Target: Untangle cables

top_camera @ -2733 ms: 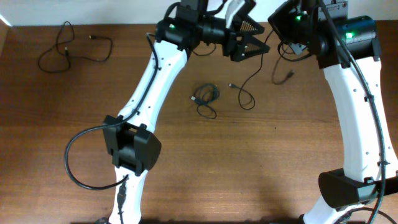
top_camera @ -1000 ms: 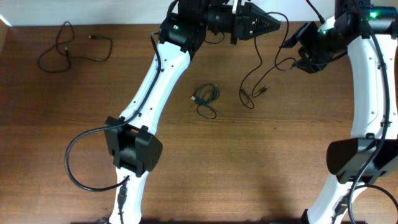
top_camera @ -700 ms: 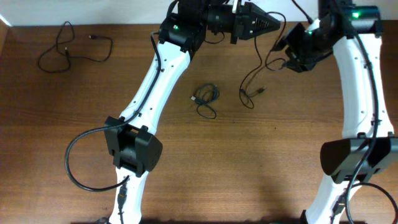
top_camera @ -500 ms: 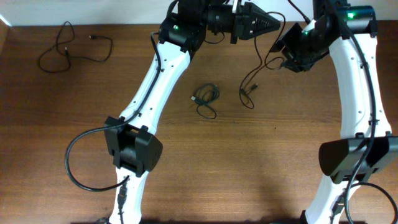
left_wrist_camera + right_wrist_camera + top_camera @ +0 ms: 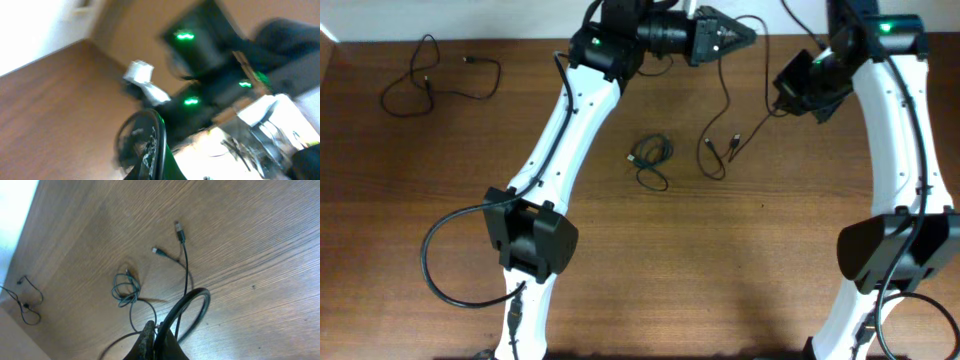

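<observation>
A thin black cable point(image 5: 734, 141) hangs between my two grippers, with its loose ends and a loop resting on the table. At the back, my left gripper point(image 5: 746, 30) is raised and shut on the upper part of this cable point(image 5: 161, 142). That wrist view is blurred. My right gripper point(image 5: 783, 100) is shut on another part of the same cable point(image 5: 186, 270), whose two plugs point(image 5: 179, 227) lie on the wood below it. A small green cable coil point(image 5: 650, 158) lies apart at the table's middle, also visible as the green coil point(image 5: 125, 287).
A separate black cable point(image 5: 430, 78) lies spread at the far left of the wooden table point(image 5: 740, 260). The wall edge runs along the back. Both white arms reach over the middle and right of the table.
My right gripper has closed on the black cable and moved lower. The left gripper drew back a little, and the cable's hanging part swung.
</observation>
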Robot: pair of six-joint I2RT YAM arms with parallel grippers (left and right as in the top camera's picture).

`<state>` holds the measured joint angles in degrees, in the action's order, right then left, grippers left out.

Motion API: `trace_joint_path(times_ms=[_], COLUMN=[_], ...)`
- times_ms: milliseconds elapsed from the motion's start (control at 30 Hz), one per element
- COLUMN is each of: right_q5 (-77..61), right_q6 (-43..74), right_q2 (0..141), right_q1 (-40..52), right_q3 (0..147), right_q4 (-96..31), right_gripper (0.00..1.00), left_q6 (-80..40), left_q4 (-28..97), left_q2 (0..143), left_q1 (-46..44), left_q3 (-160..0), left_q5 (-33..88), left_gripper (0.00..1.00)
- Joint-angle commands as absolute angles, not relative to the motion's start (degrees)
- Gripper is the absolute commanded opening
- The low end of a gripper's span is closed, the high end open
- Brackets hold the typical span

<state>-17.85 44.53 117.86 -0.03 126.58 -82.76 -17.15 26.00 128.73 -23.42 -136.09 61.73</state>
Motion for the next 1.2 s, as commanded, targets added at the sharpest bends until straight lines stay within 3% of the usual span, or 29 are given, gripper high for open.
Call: trace_joint_path(times_ms=[0, 167, 333, 433, 500, 567, 633, 667, 700, 800, 867, 1000, 1167], right_q5=[-19.1, -30.4, -28.3, -6.4, 1.2, 1.8, 1.8, 1.8, 1.8, -4.5, -13.6, -19.3, -24.7], right_q6=[39.7, 25.2, -2.9, 2.4, 8.1, 8.2, 8.3, 8.3, 8.6, 10.0, 9.9, -2.9, -3.3], right_q2=[111.8, 104.6, 101.3, 101.6, 101.6, 101.6, 101.6, 101.6, 101.6, 101.6, 101.6, 101.6, 101.7], right_q1=[-1.6, -1.5, -1.5, -1.6, -1.7, -1.7, -1.7, -1.7, -1.7, -1.7, -1.7, -1.5, -1.5], right_q3=[129.7, 130.1, 130.1, 129.1, 128.8, 128.8, 128.8, 128.8, 128.8, 128.8, 128.8, 128.8, 128.8], right_q4=[-83.1, -80.1, -89.4, -94.1, -94.4, -94.3, -94.2, -94.2, -94.1, -91.4, -87.1, -79.8, -73.1], right_gripper=[0.04, 0.04, 0.04, 0.04, 0.04, 0.25, 0.34, 0.60, 0.78, 0.99, 0.99, 0.98, 0.98], left_q6=[-16.3, -15.4, -15.4, -15.4, -15.4, -15.4, -16.1, -17.5, -17.6, -17.6, -18.1, -29.1, -40.9], left_q4=[29.8, 31.2, 30.0, 23.4, 21.9, 21.7, 20.6, 20.1, 20.0, 19.2, 16.8, 13.9, 6.1], left_q2=[126.5, 126.5, 126.5, 126.5, 126.5, 126.5, 126.3, 126.1, 125.8, 125.4, 125.4, 125.4, 125.1], left_q1=[-22.4, -22.4, -22.3, -22.3, -22.3, -22.3, -22.3, -22.3, -22.3, -22.3, -22.6, -22.6, -22.6], left_q3=[-137.0, -137.0, -137.0, -137.0, -137.0, -137.0, -137.0, -137.0, -137.0, -137.0, -137.0, -137.1, -137.1], left_q5=[48.1, 40.4, 46.7, 54.3, 54.8, 55.7, 57.8, 57.9, 58.3, 62.7, 67.1, 70.4, 72.1], left_gripper=[0.00, 0.00, 0.00, 0.00, 0.00, 0.00, 0.00, 0.00, 0.00, 0.00, 0.00, 0.00, 0.00])
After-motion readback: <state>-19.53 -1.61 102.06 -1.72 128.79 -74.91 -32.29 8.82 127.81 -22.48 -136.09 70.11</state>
